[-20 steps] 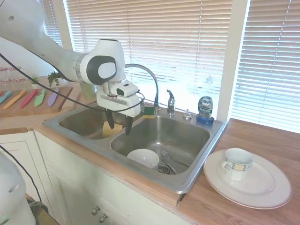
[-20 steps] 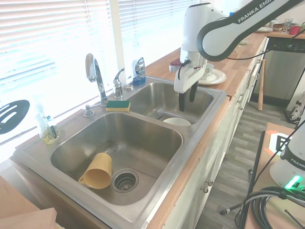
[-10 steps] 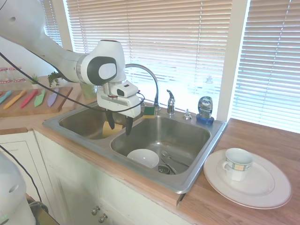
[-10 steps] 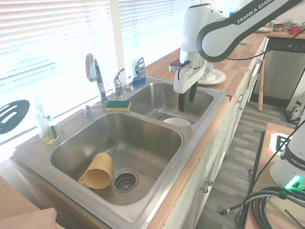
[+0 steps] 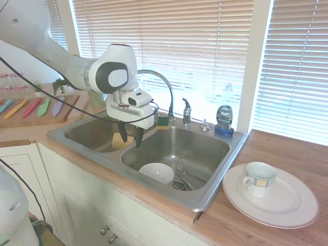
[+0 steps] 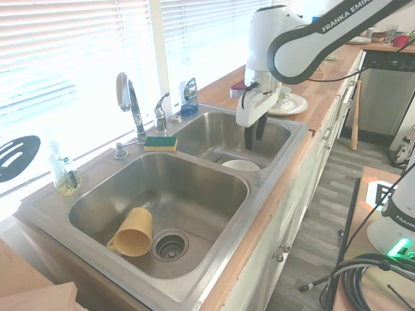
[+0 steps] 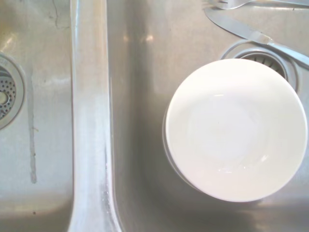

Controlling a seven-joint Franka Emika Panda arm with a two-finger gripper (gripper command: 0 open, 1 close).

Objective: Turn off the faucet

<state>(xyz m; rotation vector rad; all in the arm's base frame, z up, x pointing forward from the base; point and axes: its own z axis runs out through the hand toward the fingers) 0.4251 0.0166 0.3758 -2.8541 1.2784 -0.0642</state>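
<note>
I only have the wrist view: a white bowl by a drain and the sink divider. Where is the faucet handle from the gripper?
Observer: The gripper hangs over the basin that holds the white bowl, near the divider. The faucet lever stands at the sink's back rim beside the window, apart from the gripper.
Operator: Is the gripper open?
Observer: Yes, the fingers are apart and hold nothing, as the second exterior view shows.
Operator: Anything near the lever?
Observer: A green and yellow sponge lies on the rim by the spout's base, and a blue dish soap bottle stands on the lever's other side.
</note>
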